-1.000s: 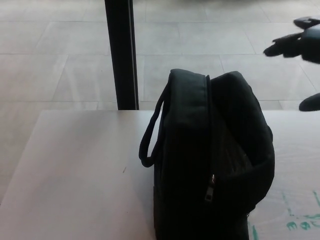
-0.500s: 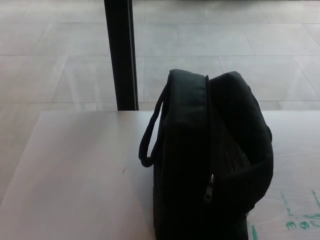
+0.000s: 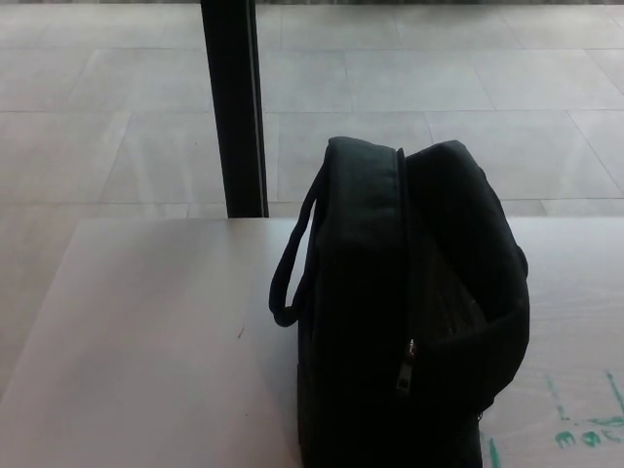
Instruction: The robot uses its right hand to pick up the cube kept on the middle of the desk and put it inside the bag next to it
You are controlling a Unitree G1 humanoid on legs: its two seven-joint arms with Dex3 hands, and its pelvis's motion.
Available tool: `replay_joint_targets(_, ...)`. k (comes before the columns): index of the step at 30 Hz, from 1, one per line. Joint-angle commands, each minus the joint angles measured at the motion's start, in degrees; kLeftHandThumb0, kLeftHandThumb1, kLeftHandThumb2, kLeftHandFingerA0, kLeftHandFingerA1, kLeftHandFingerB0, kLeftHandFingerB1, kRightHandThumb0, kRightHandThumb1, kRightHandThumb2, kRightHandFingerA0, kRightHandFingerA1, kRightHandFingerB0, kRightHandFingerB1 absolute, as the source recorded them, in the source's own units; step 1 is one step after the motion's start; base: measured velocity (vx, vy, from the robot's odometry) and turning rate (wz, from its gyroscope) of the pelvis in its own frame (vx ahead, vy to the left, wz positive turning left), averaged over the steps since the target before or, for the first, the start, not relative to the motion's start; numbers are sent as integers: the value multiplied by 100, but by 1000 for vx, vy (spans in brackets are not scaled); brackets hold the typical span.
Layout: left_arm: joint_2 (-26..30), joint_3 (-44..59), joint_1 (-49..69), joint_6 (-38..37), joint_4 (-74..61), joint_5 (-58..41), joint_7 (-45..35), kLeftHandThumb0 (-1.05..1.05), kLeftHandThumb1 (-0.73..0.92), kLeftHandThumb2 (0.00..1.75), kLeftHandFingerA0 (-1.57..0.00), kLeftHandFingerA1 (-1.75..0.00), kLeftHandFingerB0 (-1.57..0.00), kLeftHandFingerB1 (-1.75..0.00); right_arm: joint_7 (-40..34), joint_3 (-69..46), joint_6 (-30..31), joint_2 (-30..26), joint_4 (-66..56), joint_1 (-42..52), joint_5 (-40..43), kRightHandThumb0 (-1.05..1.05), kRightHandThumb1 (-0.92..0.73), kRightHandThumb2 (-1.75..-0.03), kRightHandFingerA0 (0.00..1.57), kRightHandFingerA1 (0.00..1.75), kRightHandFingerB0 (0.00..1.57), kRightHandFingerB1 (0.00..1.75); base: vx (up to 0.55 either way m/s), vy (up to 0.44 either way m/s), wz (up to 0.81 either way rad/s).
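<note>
While I watch the head view, neither hand shows, so I cannot tell the state of the fingers. I see the black bag (image 3: 409, 322) standing upright toward the table's (image 3: 146, 341) near edge, long axis vertical, zipper (image 3: 404, 366) facing me, handle (image 3: 292, 263) looping toward the left edge.

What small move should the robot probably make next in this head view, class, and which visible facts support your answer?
Probably keep withdrawing the right hand, out of view, away from the black bag. No hand shows, and no cube is visible on the desk, so it may already be inside the bag or hidden behind it; the hand need not return now.
</note>
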Motion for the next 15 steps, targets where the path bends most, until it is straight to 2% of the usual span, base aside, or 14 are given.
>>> replay_joint_targets(1,140,93,-59,101,80,3,-22,-60,70,61,-23,-50,-25,-39,-3304,-1740,146,1099,1821,1109,628,-52,-66,-61,16,44,18,28,0,0,0)
replay_joint_targets(3,161,65,-69,77,104,32,-44,-61,70,61,-23,-49,-25,-39,-3379,-1841,63,1100,2006,1120,742,-52,-66,-60,11,45,18,29,0,0,0)
replay_joint_targets(6,152,99,-71,61,139,7,-45,-61,70,61,-23,-50,-24,-39,-3802,-1788,-299,947,2690,1093,755,-52,-65,-61,17,50,18,31,0,0,0)
replay_joint_targets(8,155,108,-65,85,114,1,-33,-60,71,61,-24,-49,-25,-39,-3851,-1757,-322,921,2810,1096,746,-52,-67,-61,19,51,18,30,0,0,0)
replay_joint_targets(10,162,88,-49,55,108,5,-77,-60,71,61,-22,-49,-24,-38,-3785,-1619,-107,907,2916,1171,630,-54,-70,-62,13,47,16,30,0,0,0)
replay_joint_targets(11,152,82,-48,36,118,16,-63,-60,71,64,-22,-50,-25,-40,-3747,-1565,-68,888,2978,1156,625,-33,-56,-106,4,54,0,49,0,0,0)
replay_joint_targets(14,156,24,-64,59,124,92,9,-61,71,61,-24,-48,-23,-38,-3572,-1314,-41,1056,2899,1255,564,-33,-56,-106,5,55,0,49,0,0,0)
replay_joint_targets(15,154,10,-67,35,142,111,16,-60,70,61,-24,-48,-24,-39,-3517,-1122,-34,1071,2914,1335,441,-52,-69,-62,8,45,16,29,0,0,0)
